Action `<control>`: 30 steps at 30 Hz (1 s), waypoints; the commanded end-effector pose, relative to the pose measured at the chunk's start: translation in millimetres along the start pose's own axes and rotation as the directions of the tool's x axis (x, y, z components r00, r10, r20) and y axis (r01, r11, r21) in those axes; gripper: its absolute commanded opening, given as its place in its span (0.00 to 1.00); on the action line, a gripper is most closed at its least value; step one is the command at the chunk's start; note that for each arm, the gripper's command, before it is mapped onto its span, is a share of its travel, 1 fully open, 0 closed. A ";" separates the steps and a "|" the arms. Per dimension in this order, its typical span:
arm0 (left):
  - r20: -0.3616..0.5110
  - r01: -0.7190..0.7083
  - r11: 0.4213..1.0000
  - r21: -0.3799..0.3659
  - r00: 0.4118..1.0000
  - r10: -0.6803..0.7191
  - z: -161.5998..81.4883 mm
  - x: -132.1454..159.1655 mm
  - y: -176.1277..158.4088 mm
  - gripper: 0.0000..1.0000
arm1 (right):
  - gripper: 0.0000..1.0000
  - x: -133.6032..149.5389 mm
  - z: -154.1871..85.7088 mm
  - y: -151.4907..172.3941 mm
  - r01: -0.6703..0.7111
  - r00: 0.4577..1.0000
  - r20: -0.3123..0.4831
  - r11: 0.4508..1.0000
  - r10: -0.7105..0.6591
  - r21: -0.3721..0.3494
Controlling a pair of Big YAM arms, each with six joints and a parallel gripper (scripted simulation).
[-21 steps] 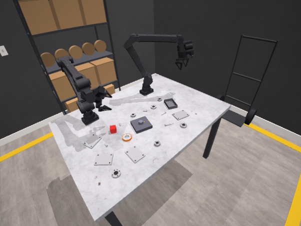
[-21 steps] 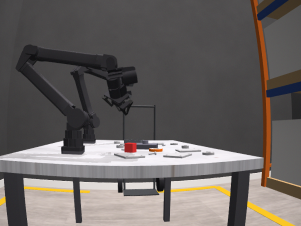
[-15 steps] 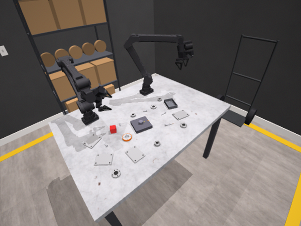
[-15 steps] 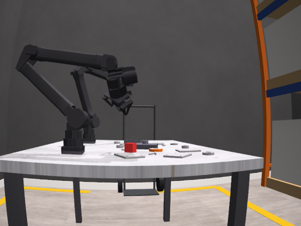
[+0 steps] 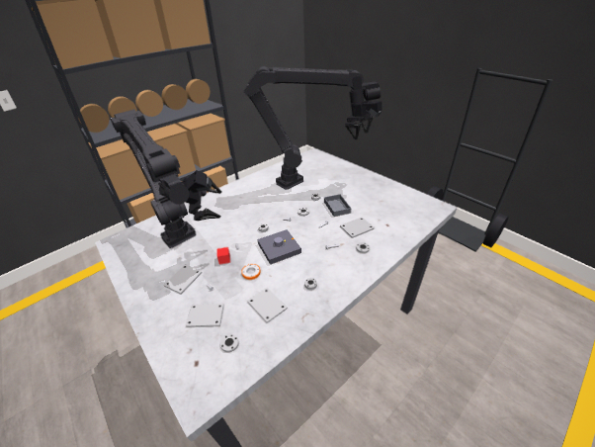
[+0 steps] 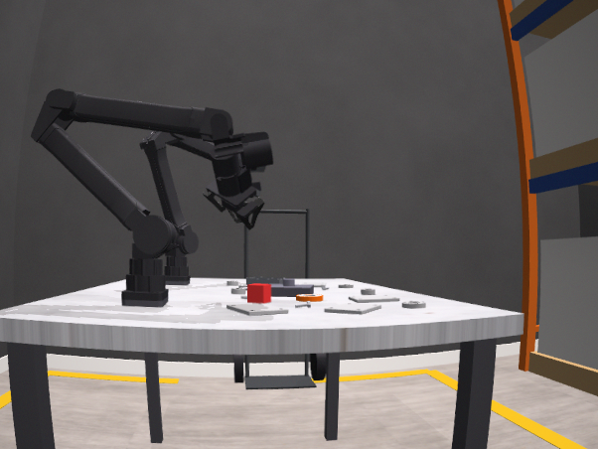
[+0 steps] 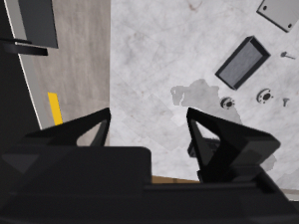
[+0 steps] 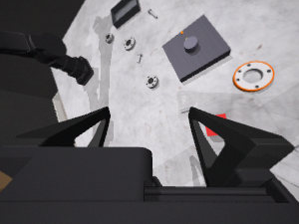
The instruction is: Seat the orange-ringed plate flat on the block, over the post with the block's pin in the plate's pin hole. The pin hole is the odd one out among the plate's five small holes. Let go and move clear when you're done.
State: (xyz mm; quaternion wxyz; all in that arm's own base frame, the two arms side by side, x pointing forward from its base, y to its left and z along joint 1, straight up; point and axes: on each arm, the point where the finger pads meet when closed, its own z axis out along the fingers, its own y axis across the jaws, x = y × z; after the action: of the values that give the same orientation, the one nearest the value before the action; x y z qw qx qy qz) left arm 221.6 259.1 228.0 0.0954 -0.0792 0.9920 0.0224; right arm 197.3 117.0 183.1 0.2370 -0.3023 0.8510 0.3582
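The orange-ringed plate [image 5: 251, 267] lies flat on the table, just in front of the dark grey block [image 5: 279, 245]. The block carries a round post [image 8: 190, 44] and a small orange pin [image 8: 181, 32] near one edge. In the right wrist view the plate [image 8: 253, 76] lies beside the block [image 8: 196, 47], with five small holes around its centre hole. My right gripper [image 5: 208, 198] hangs open and empty above the table near its own base. My left gripper [image 5: 360, 130] is open and empty, high over the far table edge. Both wrist views show open fingers, the left [image 7: 148, 114] and the right [image 8: 149, 113].
A red cube [image 5: 223, 255] stands next to the plate. A dark tray [image 5: 337, 205] sits at the back. Several grey square plates [image 5: 267, 305], round flanges [image 5: 229, 342] and loose screws [image 5: 332, 245] are scattered around. A hand truck [image 5: 486, 163] stands past the table.
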 end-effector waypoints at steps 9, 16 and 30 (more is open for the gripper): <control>0.160 -0.030 0.999 0.024 0.987 0.025 38.7 32.6 -92.5 1.00 | 1.00 23.7 -62.0 -60.1 -0.378 0.925 0.202 0.824 0.320 0.422; 0.254 -0.030 0.998 0.061 0.967 0.014 65.7 55.2 -153.2 1.00 | 1.00 28.4 -96.7 -88.5 -0.506 0.862 0.333 0.640 0.381 0.579; 0.403 -0.119 0.988 0.101 0.913 0.068 99.3 85.2 -242.4 1.00 | 1.00 53.2 -139.5 -137.2 -0.596 0.784 0.463 0.291 0.414 0.749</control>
State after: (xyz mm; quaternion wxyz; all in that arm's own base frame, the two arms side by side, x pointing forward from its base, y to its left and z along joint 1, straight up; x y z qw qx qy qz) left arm 187.9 12.8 98.5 0.2831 0.0238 0.9584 -0.0288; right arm 221.0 -82.0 173.4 0.2992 0.1645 0.9389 -0.0429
